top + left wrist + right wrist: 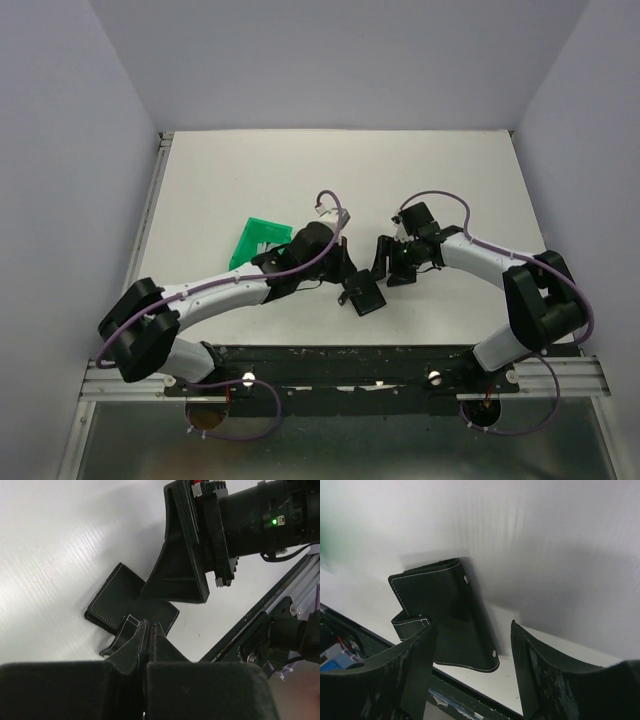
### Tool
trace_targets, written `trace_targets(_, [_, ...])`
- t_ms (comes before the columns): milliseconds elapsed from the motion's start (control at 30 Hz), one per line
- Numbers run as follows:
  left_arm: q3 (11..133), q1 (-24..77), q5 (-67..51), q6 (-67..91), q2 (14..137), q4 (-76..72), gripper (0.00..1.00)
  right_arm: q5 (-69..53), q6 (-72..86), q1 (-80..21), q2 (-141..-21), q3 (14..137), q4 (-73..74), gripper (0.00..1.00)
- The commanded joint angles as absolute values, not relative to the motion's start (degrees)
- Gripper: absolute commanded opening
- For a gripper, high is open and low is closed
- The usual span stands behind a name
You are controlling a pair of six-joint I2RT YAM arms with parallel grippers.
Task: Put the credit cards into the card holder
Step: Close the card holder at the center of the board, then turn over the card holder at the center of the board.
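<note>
The card holder (365, 295) is a black stitched wallet lying near the table's front edge, between the two arms. In the left wrist view my left gripper (149, 627) is shut, hovering above a stitched flap of the card holder (125, 597). My right gripper (385, 268) hovers just beyond it with its jaws open. In the right wrist view the card holder (445, 615) shows its outside with small light studs, behind the open right gripper (472, 626); nothing is gripped there. One right finger (180, 570) looms over the wallet. Credit cards show faintly in the green bin.
A green plastic bin (262, 240) stands on the table just left of the left arm's wrist. The black rail (340, 355) carrying the arm bases runs right in front of the wallet. Grey walls enclose the white table (300, 180).
</note>
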State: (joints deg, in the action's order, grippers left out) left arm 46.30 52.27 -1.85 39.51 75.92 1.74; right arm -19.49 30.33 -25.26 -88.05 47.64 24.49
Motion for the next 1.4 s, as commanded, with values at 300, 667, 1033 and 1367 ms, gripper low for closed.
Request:
trace_targets(300, [42.28, 52.91, -8.09, 39.81, 87.89, -6.33, 0.0, -25.05, 30.85, -24.96, -89.73, 45.26, 20.83, 0.67])
trace_targets(667, [39.73, 53.53, -9.32, 40.78, 93.51, -9.84, 0.0, -28.21, 31.29, -24.79, -90.88, 44.3, 19.43, 0.64])
trace_targets(1033, [37.7, 53.61, -9.32, 41.75, 95.54, -11.34, 0.0, -34.89, 33.75, -24.87, -90.18, 41.05, 12.57, 0.49])
trace_targets(1367, [38.76, 52.56, -5.55, 42.81, 92.39, -9.94, 0.01, -28.69, 30.85, -24.87, -81.76, 42.97, 20.09, 0.04])
